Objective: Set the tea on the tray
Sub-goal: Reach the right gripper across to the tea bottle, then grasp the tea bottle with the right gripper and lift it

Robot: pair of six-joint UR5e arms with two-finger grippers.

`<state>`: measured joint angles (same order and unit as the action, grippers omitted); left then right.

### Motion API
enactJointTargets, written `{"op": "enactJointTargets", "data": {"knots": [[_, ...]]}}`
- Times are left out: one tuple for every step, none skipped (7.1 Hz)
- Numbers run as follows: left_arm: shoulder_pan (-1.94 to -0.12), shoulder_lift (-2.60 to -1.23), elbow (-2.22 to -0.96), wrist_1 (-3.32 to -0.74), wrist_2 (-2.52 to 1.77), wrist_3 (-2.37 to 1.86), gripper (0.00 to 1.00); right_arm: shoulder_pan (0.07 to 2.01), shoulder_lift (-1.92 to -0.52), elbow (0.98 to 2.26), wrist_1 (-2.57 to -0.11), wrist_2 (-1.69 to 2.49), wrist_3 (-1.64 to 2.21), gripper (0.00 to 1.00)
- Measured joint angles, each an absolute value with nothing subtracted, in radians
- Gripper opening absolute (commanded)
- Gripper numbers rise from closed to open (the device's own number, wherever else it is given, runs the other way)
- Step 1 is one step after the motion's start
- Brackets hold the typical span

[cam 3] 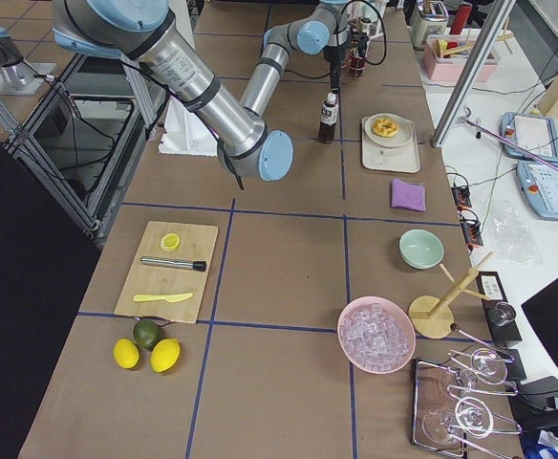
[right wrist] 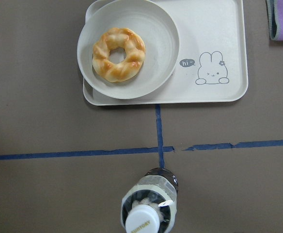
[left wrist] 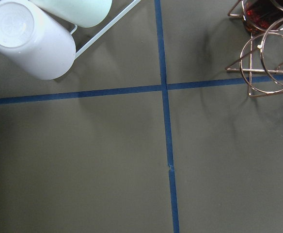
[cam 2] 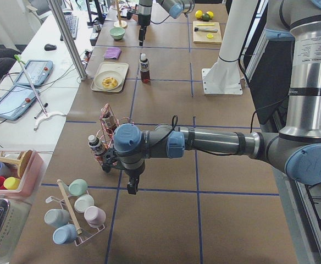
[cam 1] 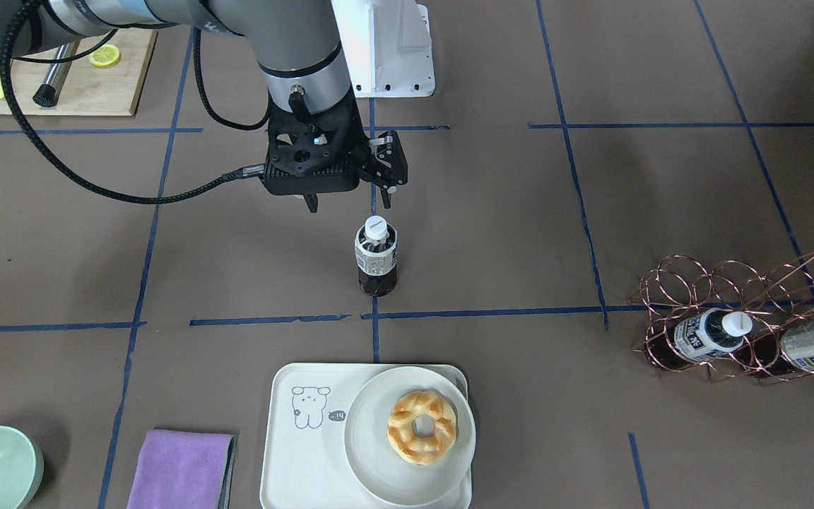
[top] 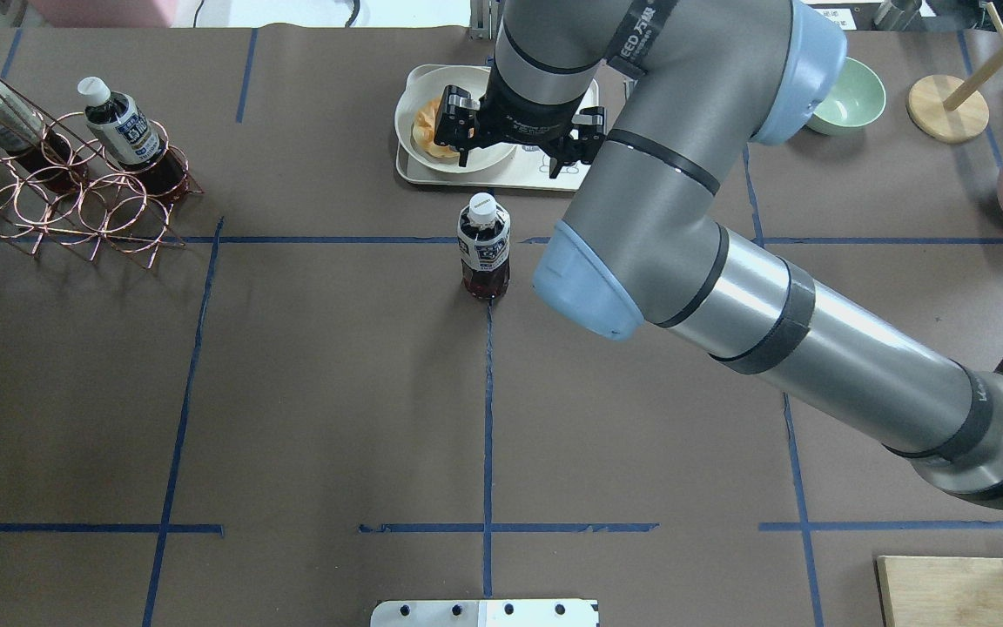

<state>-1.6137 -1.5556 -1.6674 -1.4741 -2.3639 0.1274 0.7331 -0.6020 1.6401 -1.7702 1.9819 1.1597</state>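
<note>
— Where is the tea [cam 1: 376, 256]?
— It stands upright on the brown table [cam 1: 520, 247], cap up, on a blue tape line [cam 1: 375, 332]. It is off the tray [cam 1: 308, 459] and apart from it, on the robot's side of it.
— And the right gripper [cam 1: 349, 201]?
— It hangs above the bottle's white cap with its fingers spread wide, holding nothing. No finger touches the bottle. In the right wrist view the cap sits at the bottom edge, with the tray beyond it.
— What lies on the tray?
— A round plate [cam 1: 379, 474] with a braided doughnut [cam 1: 421, 427] takes up one half. The line-drawn cartoon shows on the other half.
— The left gripper [cam 2: 133, 187]?
— It points down over the table near the copper wire rack [cam 1: 725, 311], which holds two more bottles [cam 1: 707, 334]. Only the side view shows it, and its fingers are apart
</note>
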Motion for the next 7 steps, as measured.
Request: {"op": "enactJointTargets", "data": {"knots": [[-1.614, -1.555, -1.667, -1.474, -2.364, 0.127, 1.00, 0.728, -0.557, 1.572, -1.775, 1.977, 1.159, 0.95], [-1.614, -1.555, -1.667, -1.474, -2.364, 0.127, 1.00, 0.722, -0.516, 1.503, -1.778, 1.971, 1.156, 0.91], [-1.614, -1.555, -1.666, -1.474, -2.364, 0.127, 1.00, 0.714, -0.495, 1.455, -1.780, 1.961, 1.148, 0.88], [-1.614, -1.556, -1.665, -1.474, -2.364, 0.127, 1.00, 0.707, -0.489, 1.432, -1.791, 1.951, 1.127, 0.86], [-1.614, -1.556, -1.663, -1.474, -2.364, 0.127, 1.00, 0.704, -0.487, 1.427, -1.820, 1.944, 1.083, 0.84], [-1.614, -1.557, -1.662, -1.474, -2.364, 0.127, 1.00, 0.697, -0.486, 1.429, -1.848, 1.936, 1.039, 0.81], [-1.614, -1.557, -1.662, -1.474, -2.364, 0.127, 1.00, 0.679, -0.485, 1.431, -1.861, 1.917, 1.016, 0.79]]}}
